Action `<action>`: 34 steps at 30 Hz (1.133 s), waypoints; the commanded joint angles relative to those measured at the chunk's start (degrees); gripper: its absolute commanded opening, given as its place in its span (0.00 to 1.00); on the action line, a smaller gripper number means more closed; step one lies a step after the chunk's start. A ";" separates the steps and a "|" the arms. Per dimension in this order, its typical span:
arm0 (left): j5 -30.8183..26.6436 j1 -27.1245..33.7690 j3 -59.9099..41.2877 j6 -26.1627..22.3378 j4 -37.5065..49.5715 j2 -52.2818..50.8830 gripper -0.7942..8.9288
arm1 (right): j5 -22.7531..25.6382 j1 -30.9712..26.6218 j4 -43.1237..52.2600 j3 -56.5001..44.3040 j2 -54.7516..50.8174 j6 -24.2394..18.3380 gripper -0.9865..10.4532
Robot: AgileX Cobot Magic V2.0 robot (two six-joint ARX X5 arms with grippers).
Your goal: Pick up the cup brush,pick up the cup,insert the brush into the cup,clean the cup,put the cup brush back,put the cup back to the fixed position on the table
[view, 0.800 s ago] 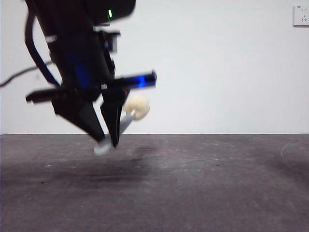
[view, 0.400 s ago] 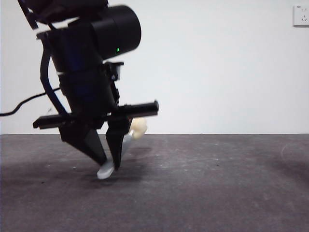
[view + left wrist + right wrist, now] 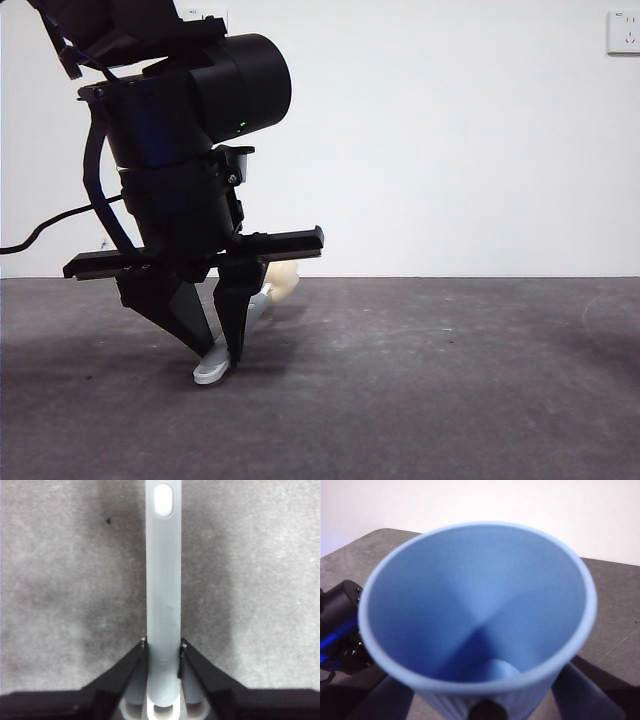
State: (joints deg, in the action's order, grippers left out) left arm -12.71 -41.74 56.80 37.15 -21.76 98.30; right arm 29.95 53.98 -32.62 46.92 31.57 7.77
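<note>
My left gripper (image 3: 218, 345) is shut on the cup brush's flat grey handle (image 3: 162, 580) low at the left of the table (image 3: 450, 380). The brush is tilted, with its whitish handle end (image 3: 210, 372) down at the table surface and its cream-yellow sponge head (image 3: 284, 279) raised behind the jaws. The left wrist view shows both black jaws pressed against the handle's sides. My right gripper (image 3: 485, 702) is shut on the blue cup (image 3: 480, 610), whose open mouth fills the right wrist view. This gripper and the cup are out of the front view.
The left arm's dark body (image 3: 340, 630) shows beside the cup in the right wrist view. A black cable (image 3: 40, 235) hangs at the far left. A white wall with a socket (image 3: 623, 32) stands behind the table.
My left gripper has come down with the brush, from hanging above the table to the handle end reaching the surface. The brush stays gripped.
</note>
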 commanded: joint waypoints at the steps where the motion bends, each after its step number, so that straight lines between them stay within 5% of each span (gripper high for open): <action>1: 1.60 0.09 -0.20 0.17 0.26 0.63 0.19 | -0.07 0.04 0.57 0.20 -0.09 1.44 0.07; 5: 3.96 0.09 -0.20 0.17 0.02 0.63 0.37 | -0.07 0.04 0.59 0.20 -0.09 1.86 0.07; 20: 4.09 -0.02 -0.15 -2.97 -4.02 -3.67 0.37 | -0.02 0.02 1.97 -0.09 5.62 1.88 0.07; 27: 4.07 -0.35 -0.15 -8.44 -8.02 -16.24 0.37 | -0.35 -1.40 17.46 -5.33 14.93 1.81 0.07; 34: 4.11 -1.16 -0.15 -10.47 -15.82 -34.16 0.37 | -9.70 -8.94 34.64 -13.07 25.31 1.73 0.07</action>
State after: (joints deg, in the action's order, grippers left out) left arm -8.45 -42.63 56.86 28.05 -37.08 66.30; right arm 21.12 45.87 -0.51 34.87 55.77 9.23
